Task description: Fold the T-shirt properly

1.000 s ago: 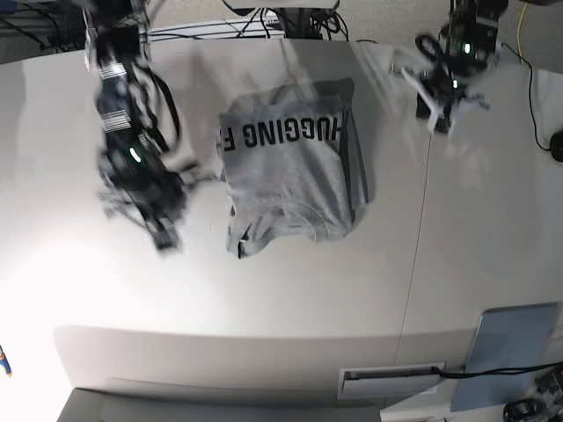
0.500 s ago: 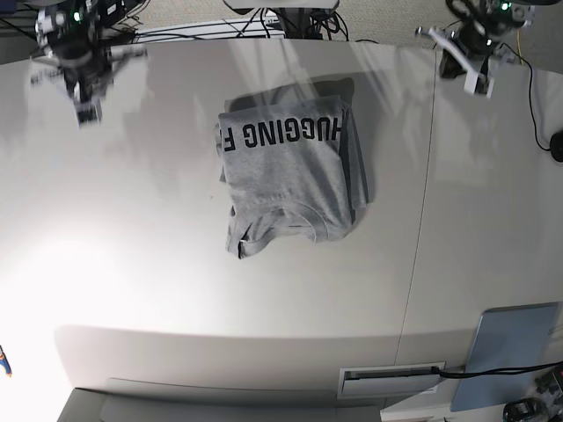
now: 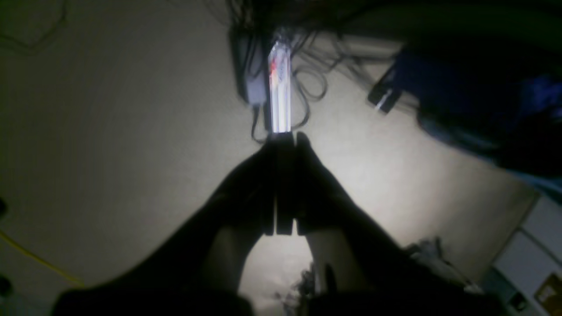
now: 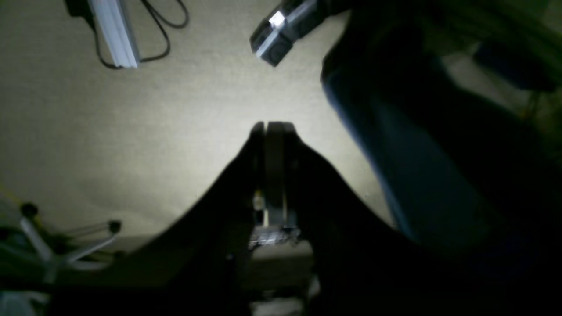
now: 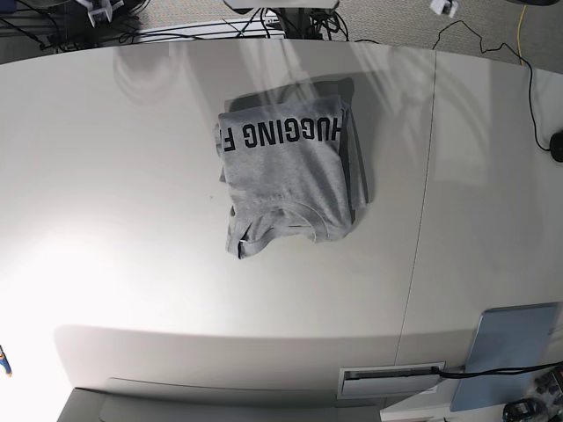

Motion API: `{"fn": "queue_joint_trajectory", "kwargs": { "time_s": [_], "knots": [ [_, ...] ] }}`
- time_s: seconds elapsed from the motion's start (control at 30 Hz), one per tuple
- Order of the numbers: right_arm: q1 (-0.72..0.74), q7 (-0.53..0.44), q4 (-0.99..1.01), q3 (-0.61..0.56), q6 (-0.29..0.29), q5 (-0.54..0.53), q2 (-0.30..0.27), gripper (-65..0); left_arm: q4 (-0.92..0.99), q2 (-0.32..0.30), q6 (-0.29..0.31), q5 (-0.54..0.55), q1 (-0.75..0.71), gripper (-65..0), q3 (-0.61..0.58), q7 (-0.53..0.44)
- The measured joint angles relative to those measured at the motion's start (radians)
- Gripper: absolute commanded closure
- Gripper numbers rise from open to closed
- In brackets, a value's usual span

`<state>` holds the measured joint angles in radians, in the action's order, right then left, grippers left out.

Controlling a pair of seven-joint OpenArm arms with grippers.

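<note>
Both arms have left the desk [image 5: 106, 290]. A second ago the right arm hung low over the desk's left half in the base view, close to the shirt's edge, and the left arm stood at the far right corner. Half a second ago both were already up at the far edge. Now only slivers show at the top of the base view, and the desk surface is free of them.

Left pincer [image 3: 283, 137]: closed, jaws pressed together, nothing between them. Its camera looks past the desk at beige floor [image 3: 109, 131], a white strip [image 3: 280, 92] and loose cables [image 3: 314, 83].

Right pincer [image 4: 271, 127]: closed too, empty. Its view shows the same sort of floor, cables, and a dark blurred mass to the right that I cannot identify.

T-shirt [image 5: 290, 171]: lies in the middle of the desk, towards the far side, in a compact, roughly rectangular packet. Lettered face up, collar at the near end. It has not shifted across the three base views. Layers are slightly offset along the right side, and a small bunched corner sticks out at the near left, by the collar.

Pale blue panel [image 5: 510, 352] sits at the near right corner, well apart from the shirt, untouched.

Judgement: arms retracted with closed, empty pincers and the shirt left alone suggests the folding is finished, or very near it. The fold is acceptable but not crisp; the stray near-left corner is the only thing that might merit a tidy-up.
</note>
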<state>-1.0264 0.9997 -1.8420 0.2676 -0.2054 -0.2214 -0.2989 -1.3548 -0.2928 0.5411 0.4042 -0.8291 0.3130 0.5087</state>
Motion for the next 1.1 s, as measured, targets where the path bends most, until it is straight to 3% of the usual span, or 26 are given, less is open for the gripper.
{"fn": "queue_joint_trajectory", "kwargs": {
  "time_s": [0.07,0.23,0.47,0.57,0.67,0.87,1.1],
  "knots": [
    [0.043,-0.024,0.144,0.0,-0.006,0.012,0.0,0.0,0.129,0.014,0.012,-0.054,0.053,0.0,0.002,-0.039],
    [0.24,-0.148,0.58,0.001,-0.102,0.062,0.001,0.0,0.465,0.032,0.016,-0.168,0.214,0.0,0.001,-0.164],
    [0.526,-0.49,1.203,0.003,-0.185,0.113,0.005,0.0,0.764,0.03,0.014,-0.225,0.394,0.0,0.002,-0.298],
    [0.628,-0.647,1.366,0.003,-0.237,0.168,0.008,0.0,0.801,0.033,0.025,-0.228,0.443,-7.8,0.002,-0.299],
    [0.7,-0.726,1.449,0.003,-0.272,0.171,0.008,0.0,0.819,0.042,0.01,-0.226,0.481,-10.0,0.002,-0.3],
    [0.772,-0.739,1.471,0.005,-0.285,0.181,0.025,0.0,0.869,0.105,-0.152,-0.327,0.538,-10.0,0.002,-0.296],
    [0.785,-0.743,1.471,0.005,-0.285,0.196,0.048,0.0,0.926,0.145,-0.161,-0.333,0.57,-10.0,0.002,-0.294]
  ]
}}
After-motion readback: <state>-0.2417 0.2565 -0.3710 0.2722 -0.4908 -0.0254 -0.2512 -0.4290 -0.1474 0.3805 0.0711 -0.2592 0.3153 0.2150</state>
